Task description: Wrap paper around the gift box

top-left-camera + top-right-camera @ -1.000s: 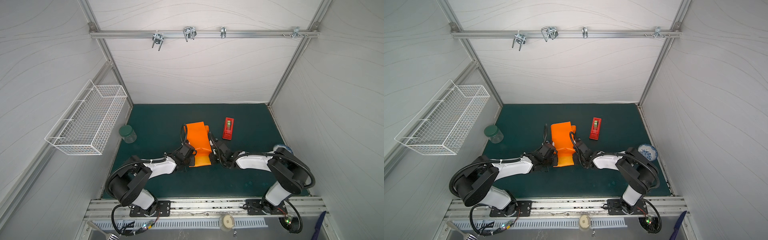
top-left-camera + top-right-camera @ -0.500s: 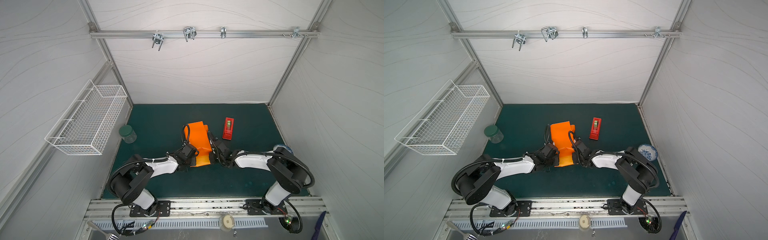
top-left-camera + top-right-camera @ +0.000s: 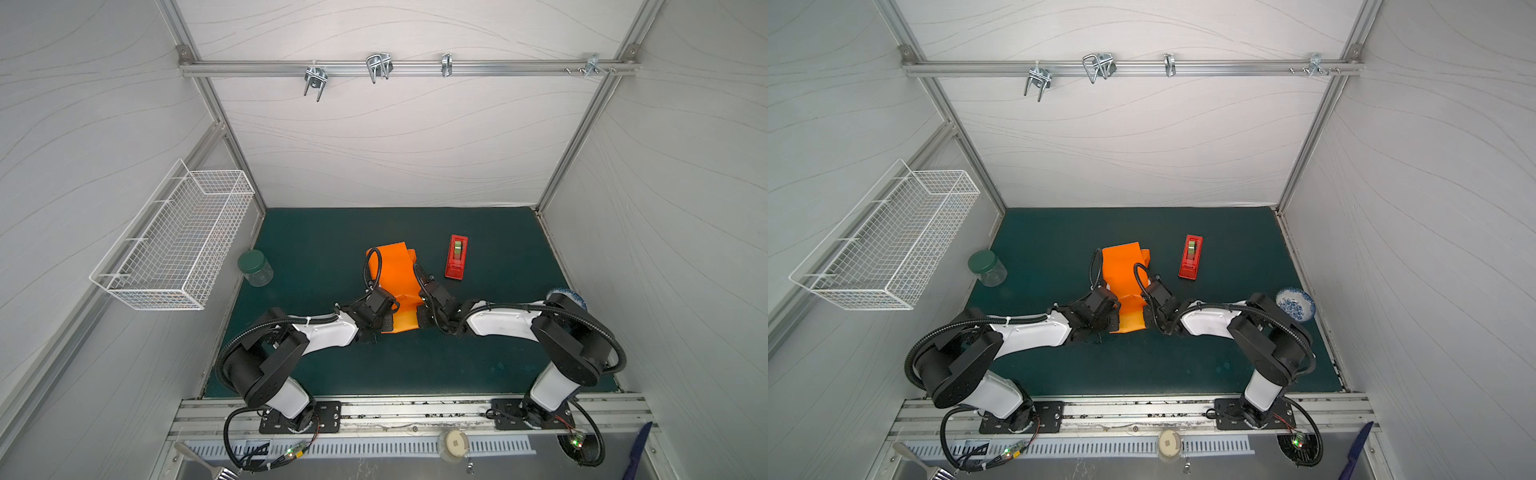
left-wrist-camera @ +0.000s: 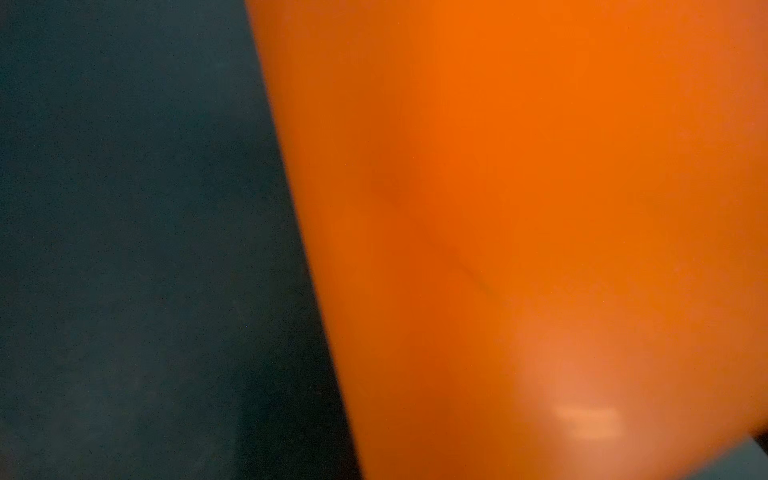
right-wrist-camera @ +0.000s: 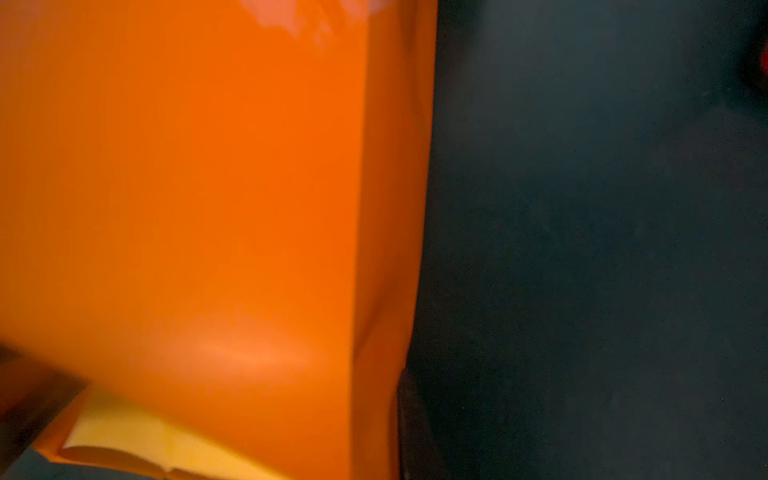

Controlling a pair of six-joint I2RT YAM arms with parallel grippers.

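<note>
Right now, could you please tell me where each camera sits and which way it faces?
Both top views: overhead at the front, looking down and back at the mat; both arms show, left end effector and right end effector flanking the paper.
Left wrist: on the left arm, close against the paper; no arm clearly visible.
Right wrist: likewise, right arm; perhaps one dark finger.
Shared: all four show paper and mat.
</note>
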